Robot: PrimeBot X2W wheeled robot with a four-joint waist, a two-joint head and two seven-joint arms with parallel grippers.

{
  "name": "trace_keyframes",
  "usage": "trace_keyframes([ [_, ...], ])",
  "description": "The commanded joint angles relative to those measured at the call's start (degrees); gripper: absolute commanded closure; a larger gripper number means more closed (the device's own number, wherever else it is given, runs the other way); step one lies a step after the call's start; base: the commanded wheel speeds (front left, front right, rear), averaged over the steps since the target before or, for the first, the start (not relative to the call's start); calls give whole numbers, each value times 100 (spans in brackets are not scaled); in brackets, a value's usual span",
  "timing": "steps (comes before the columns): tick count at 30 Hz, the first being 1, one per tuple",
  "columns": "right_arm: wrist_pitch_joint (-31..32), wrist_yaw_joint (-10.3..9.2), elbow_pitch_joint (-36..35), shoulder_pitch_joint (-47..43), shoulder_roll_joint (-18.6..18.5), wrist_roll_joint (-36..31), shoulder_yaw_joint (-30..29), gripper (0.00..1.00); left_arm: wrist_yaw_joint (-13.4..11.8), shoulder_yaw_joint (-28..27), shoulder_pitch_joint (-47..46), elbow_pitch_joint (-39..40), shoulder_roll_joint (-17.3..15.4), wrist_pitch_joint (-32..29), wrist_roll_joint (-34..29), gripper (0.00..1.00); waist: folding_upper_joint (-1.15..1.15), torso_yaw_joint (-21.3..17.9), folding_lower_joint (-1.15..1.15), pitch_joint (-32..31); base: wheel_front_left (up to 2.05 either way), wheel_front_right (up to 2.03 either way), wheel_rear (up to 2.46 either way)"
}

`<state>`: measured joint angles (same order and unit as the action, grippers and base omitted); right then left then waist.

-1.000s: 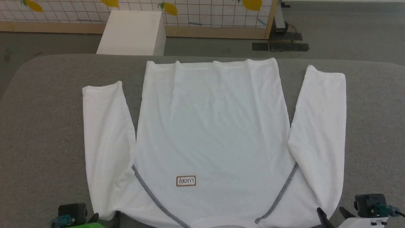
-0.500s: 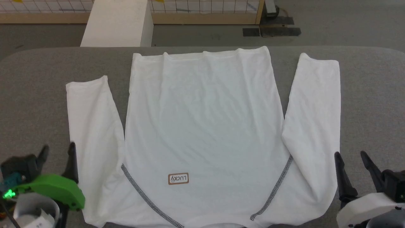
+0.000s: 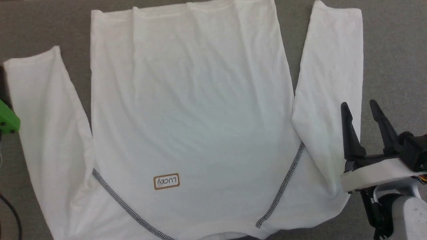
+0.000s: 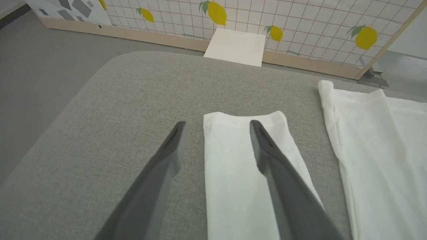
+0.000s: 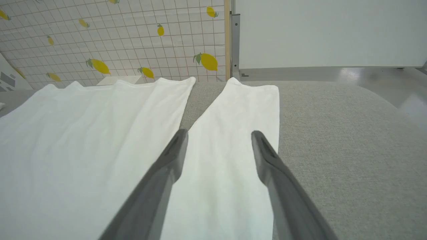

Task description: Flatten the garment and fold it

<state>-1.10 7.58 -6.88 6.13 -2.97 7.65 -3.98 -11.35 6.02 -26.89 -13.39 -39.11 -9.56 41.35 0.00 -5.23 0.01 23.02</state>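
The garment (image 3: 193, 110), a white long-sleeved shirt, lies spread flat on the grey table, collar end nearest me and hem at the far side. Its LUCKY patch (image 3: 166, 182) and two grey shoulder seams (image 3: 282, 185) face up. A sleeve lies along each side of the body. My right gripper (image 3: 358, 105) hovers open over the outer edge of the right sleeve (image 5: 233, 110), nothing between its fingers. In the left wrist view my left gripper (image 4: 217, 125) stands open above the left sleeve's cuff (image 4: 230, 133), one finger over cloth, one over bare table. Its green housing (image 3: 7, 120) shows at the head view's left edge.
The grey padded table (image 4: 116, 116) has rounded corners and bare strips outside both sleeves (image 3: 393, 50). Beyond its far edge stand a white box (image 4: 237, 46) and a lemon-print grid panel (image 4: 300, 23) on a wooden base. Grey floor surrounds the table.
The head camera has tilted down and closer, so the whole picture shifted. Both grippers have moved forward along the sleeves, staying open. The shirt lies as before.
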Motion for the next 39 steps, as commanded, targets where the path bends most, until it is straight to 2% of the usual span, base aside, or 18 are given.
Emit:
trace_keyframes([
  [1, -54, -9, 37, 138, 8, 56, 53, 0, 53, -90, -199, -73, -82, -166, 183, 0, 0, -499, -1, 780, 0, 0, 0],
  [4, -123, -9, 117, 275, 8, 145, 133, 0, 3, -209, -444, -155, -253, -614, 390, 0, 0, -618, -1, 1056, 0, 0, 0],
  [7, -185, -9, 177, 387, 8, 216, 236, 0, -178, -299, -602, -162, -444, -1026, 481, 0, 0, -718, -1, 1262, 0, 0, 0],
  [12, -275, -9, 286, 537, 9, 298, 395, 0, -624, -365, -609, -56, -852, -1685, 425, 0, 0, -860, -1, 1445, 0, 0, 0],
  [16, -289, -9, 361, 570, 9, 284, 468, 0, -991, -443, -387, 42, -953, -2283, 591, 0, 0, -900, -1, 1428, 0, 0, 0],
  [17, -296, -9, 443, 566, 9, 279, 491, 0, -1300, -488, -82, 131, -954, -2794, 783, 55, 0, -891, -1, 1320, 0, 0, 0],
  [18, -296, -9, 475, 555, 9, 272, 491, 0, -1407, -507, 40, 194, -959, -2923, 826, 70, 0, -876, -1, 1267, 0, 0, 0],
  [19, -293, -9, 494, 545, 9, 269, 492, 0, -1464, -532, 126, 254, -980, -2974, 841, 100, 0, -863, -1, 1226, 0, 0, 0],
  [23, -260, -9, 559, 473, 9, 228, 464, 0, -1516, -697, 426, 491, -963, -2679, 802, 100, 0, -775, -1, 939, 0, 0, 0],
  [31, -94, -9, 507, 154, 9, 112, 280, 0, -1085, -912, 777, 577, -796, -1219, 462, 100, 0, -481, -1, -67, 0, 0, 0],
  [39, 207, -9, 273, -424, 9, 105, 34, 0, -871, -990, 1028, 847, -739, -558, 327, 100, 0, -127, -1, -1031, 0, 0, 0],
])
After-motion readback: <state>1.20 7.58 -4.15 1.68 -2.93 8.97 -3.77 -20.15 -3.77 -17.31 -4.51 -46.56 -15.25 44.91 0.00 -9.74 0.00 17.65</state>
